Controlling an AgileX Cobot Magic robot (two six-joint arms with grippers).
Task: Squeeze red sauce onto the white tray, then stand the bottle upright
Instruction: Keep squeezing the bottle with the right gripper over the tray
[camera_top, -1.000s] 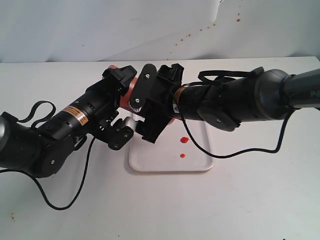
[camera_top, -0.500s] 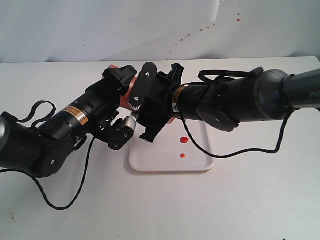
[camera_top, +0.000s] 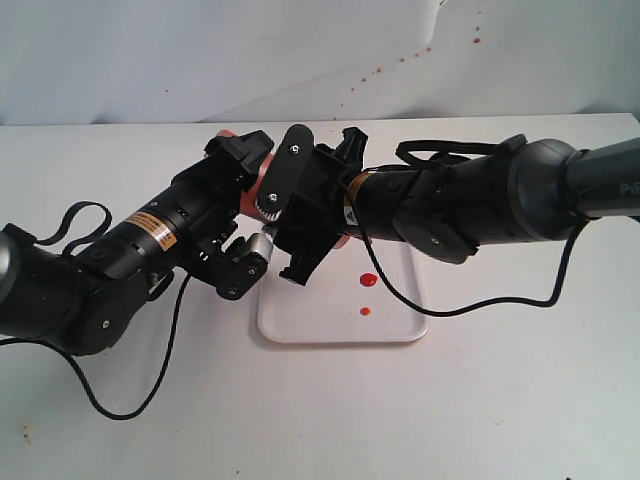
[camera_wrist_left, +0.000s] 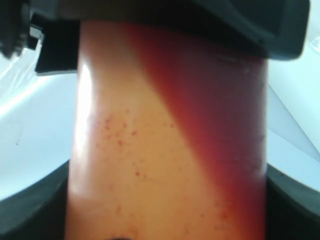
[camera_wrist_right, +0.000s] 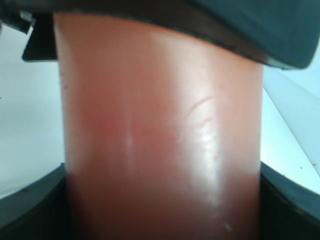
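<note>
White tabletop (camera_top: 500, 400), tray (camera_top: 330, 326), bottle (camera_wrist_left: 165, 150); L-arm label (camera_top: 152, 230) illegible

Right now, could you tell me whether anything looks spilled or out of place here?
Yes: a trail of small reddish specks dots the wall behind the table, away from the white tray. The two red sauce drops sit inside the tray, as intended.

A translucent orange-red plastic squeeze bottle (camera_wrist_left: 150, 165) sits clamped in the left gripper (camera_wrist_left: 165, 207), dark red sauce (camera_wrist_left: 225, 125) slanting inside.

Robot lab, white table (camera_top: 520, 400), blank backdrop (camera_top: 150, 60)
</note>
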